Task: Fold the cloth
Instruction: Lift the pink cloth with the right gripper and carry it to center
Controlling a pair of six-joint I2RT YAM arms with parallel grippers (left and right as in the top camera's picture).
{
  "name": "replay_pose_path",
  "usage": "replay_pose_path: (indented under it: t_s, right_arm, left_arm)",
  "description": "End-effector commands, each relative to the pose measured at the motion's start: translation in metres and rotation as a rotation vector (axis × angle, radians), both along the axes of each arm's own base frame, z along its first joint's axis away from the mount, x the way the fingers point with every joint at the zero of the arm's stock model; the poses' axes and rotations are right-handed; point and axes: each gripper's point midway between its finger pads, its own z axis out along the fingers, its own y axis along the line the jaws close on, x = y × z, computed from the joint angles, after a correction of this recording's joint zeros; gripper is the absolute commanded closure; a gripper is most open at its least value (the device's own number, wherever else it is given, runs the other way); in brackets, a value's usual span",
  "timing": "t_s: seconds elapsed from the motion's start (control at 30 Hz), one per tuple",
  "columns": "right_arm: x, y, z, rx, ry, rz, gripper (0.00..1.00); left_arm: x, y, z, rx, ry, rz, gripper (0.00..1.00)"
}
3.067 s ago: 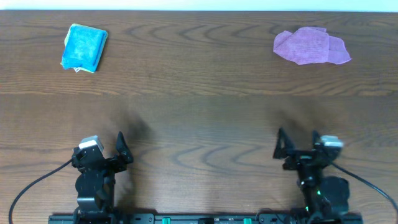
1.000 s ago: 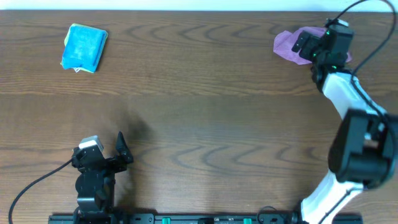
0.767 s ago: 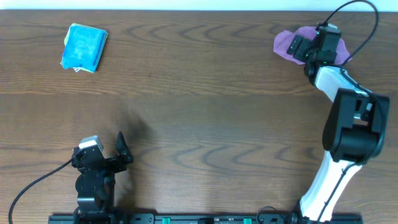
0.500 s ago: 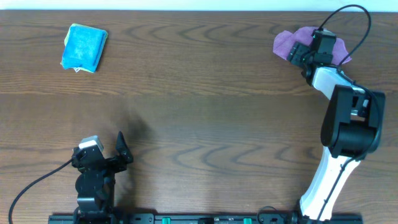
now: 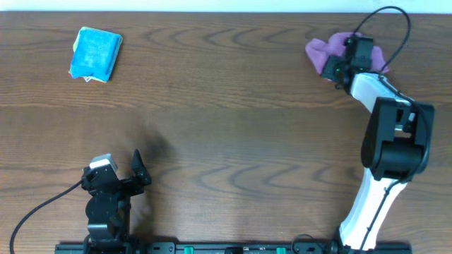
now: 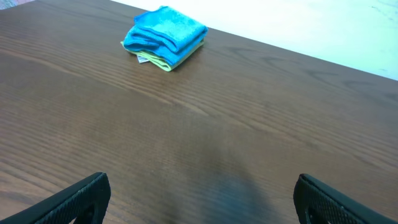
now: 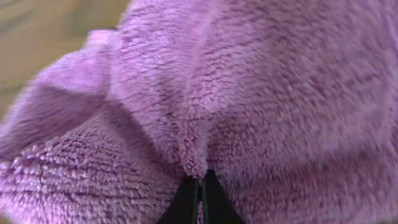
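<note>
Right gripper (image 7: 199, 194) is clamped on a raised fold of the purple cloth (image 7: 249, 93), its two dark fingertips pressed together with fleecy pile pinched between them. That cloth (image 5: 319, 49) is bunched up at the far right of the table (image 5: 226, 120), near the back edge, and is reached by the outstretched right arm (image 5: 392, 141). Left gripper (image 6: 202, 186) is held raised at the near left, jaws spread wide, nothing gripped. Folded blue cloth (image 5: 95, 54) is laid at the far left, well apart.
</note>
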Motion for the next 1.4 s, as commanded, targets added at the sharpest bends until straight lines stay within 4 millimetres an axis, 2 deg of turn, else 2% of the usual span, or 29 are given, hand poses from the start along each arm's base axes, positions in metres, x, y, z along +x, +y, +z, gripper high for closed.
replay_pose_path:
  t_s: [0.0,0.13,0.2,0.33,0.43,0.53,0.57,0.6,0.63,0.67,0.77,0.83,0.93,1.07,1.17,1.33,1.37]
  right_arm:
    - [0.004,0.069,0.055,0.055,-0.092,0.203,0.99]
    - [-0.013,0.132,0.106,0.057,-0.139,0.341,0.99]
    - [-0.029,0.170,0.135,0.061,-0.164,0.415,0.99]
    - [-0.063,0.228,0.197,0.069,-0.260,0.544,0.99]
    - [-0.092,0.259,0.261,0.042,-0.408,0.651,0.99]
    - [-0.122,0.272,0.323,0.052,-0.546,0.698,0.99]
    - [-0.136,0.273,0.347,0.058,-0.598,0.710,0.94]
    - [-0.145,0.272,0.359,0.062,-0.620,0.714,0.77]
    - [-0.156,0.268,0.373,0.064,-0.644,0.714,0.27]
    - [-0.164,0.264,0.380,0.065,-0.652,0.713,0.01]
    - [-0.181,0.252,0.394,0.033,-0.671,0.725,0.01]
    - [-0.187,0.247,0.386,0.002,-0.633,0.741,0.01]
    - [-0.194,0.244,0.347,-0.009,-0.475,0.757,0.01]
    - [-0.202,0.243,0.269,-0.029,-0.174,0.784,0.03]
    - [-0.203,0.242,0.219,-0.040,0.009,0.793,0.11]
    - [-0.193,0.249,0.146,-0.055,0.208,0.809,0.14]
    - [-0.188,0.252,0.125,-0.064,0.247,0.822,0.16]
  left_arm:
    - [-0.001,0.003,-0.010,0.008,0.024,0.014,0.05]
    - [-0.001,0.003,-0.010,0.008,0.024,0.014,0.05]
    - [-0.001,0.003,-0.010,0.008,0.024,0.014,0.05]
    - [-0.001,0.003,-0.010,0.008,0.024,0.014,0.05]
    - [-0.001,0.003,-0.010,0.008,0.024,0.014,0.05]
    - [-0.001,0.003,-0.010,0.008,0.024,0.014,0.05]
    - [-0.001,0.003,-0.010,0.008,0.024,0.014,0.05]
    - [-0.001,0.003,-0.010,0.008,0.024,0.014,0.05]
    - [-0.001,0.003,-0.010,0.008,0.024,0.014,0.04]
    - [-0.001,0.003,-0.010,0.008,0.024,0.014,0.05]
    - [-0.001,0.003,-0.010,0.008,0.024,0.014,0.05]
    - [-0.001,0.003,-0.010,0.008,0.024,0.014,0.05]
    - [-0.001,0.003,-0.010,0.008,0.024,0.014,0.05]
    - [-0.001,0.003,-0.010,0.008,0.024,0.014,0.05]
    - [-0.001,0.003,-0.010,0.008,0.024,0.014,0.05]
    - [-0.001,0.003,-0.010,0.008,0.024,0.014,0.05]
    - [-0.001,0.003,-0.010,0.008,0.024,0.014,0.05]
